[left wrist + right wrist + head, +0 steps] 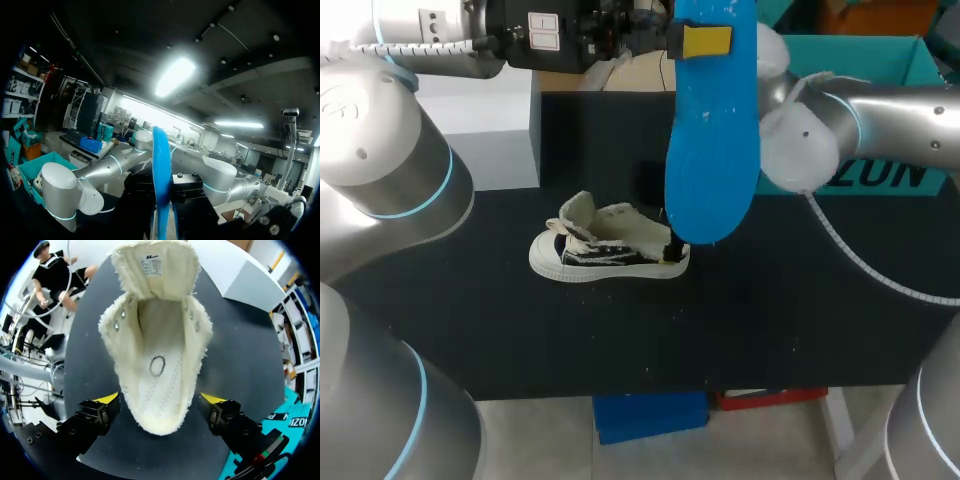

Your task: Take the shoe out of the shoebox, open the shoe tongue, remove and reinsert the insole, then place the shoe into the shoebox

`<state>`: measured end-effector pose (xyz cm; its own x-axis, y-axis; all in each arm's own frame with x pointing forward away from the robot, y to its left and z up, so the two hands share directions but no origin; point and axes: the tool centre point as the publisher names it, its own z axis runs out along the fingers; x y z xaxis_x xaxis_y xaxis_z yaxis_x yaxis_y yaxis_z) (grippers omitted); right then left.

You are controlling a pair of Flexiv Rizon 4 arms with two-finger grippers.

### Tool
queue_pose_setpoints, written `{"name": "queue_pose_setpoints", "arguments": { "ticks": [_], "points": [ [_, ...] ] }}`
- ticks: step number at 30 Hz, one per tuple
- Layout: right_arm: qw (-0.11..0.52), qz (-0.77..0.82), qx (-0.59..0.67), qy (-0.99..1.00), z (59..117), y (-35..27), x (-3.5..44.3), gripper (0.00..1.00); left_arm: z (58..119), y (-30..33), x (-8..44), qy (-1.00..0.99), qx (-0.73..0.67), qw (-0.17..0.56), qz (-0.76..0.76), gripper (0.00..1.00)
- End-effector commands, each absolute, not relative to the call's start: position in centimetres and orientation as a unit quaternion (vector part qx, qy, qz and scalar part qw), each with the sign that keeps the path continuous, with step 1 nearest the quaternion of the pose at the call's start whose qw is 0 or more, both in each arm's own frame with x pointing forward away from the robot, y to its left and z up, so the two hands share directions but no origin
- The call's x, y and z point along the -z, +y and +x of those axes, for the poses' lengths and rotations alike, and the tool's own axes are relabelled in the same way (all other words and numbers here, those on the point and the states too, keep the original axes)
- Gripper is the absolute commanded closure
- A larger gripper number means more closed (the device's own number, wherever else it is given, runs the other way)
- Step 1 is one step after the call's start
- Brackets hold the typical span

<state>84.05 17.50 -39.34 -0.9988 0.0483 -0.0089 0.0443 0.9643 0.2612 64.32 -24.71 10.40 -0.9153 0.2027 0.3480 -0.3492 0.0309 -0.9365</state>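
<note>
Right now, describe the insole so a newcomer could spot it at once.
On the black table, find the cream sneaker at the middle. Upright above its heel hangs the blue insole, held at its top by the left gripper; it alone is flat, foot-shaped and off the table.

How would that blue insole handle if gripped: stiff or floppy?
Probably fairly stiff: the blue insole, pinched at one end by the left gripper, shows no bend. Likely light, since it looks thin edge-on in the left wrist view.
</note>
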Motion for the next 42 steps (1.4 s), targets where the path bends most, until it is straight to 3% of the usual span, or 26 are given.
{"name": "queue_pose_setpoints", "arguments": {
  "ticks": [1,10,42],
  "points": [
    [0.02,0.021,-0.286,0.958,83.9,16.7,40.1,0.0,64.2,-24.7,-10.4,-0.691,-0.693,0.198,0.055,1.0],
    [0.033,-0.003,-0.388,0.921,84.3,16.9,40.5,0.0,64.2,-24.7,-10.4,-0.691,-0.693,0.198,0.055,1.0],
    [0.03,-0.006,-0.493,0.87,84.6,19.0,42.7,0.0,64.2,-24.7,-10.4,-0.691,-0.693,0.198,0.055,1.0]
  ]
}}
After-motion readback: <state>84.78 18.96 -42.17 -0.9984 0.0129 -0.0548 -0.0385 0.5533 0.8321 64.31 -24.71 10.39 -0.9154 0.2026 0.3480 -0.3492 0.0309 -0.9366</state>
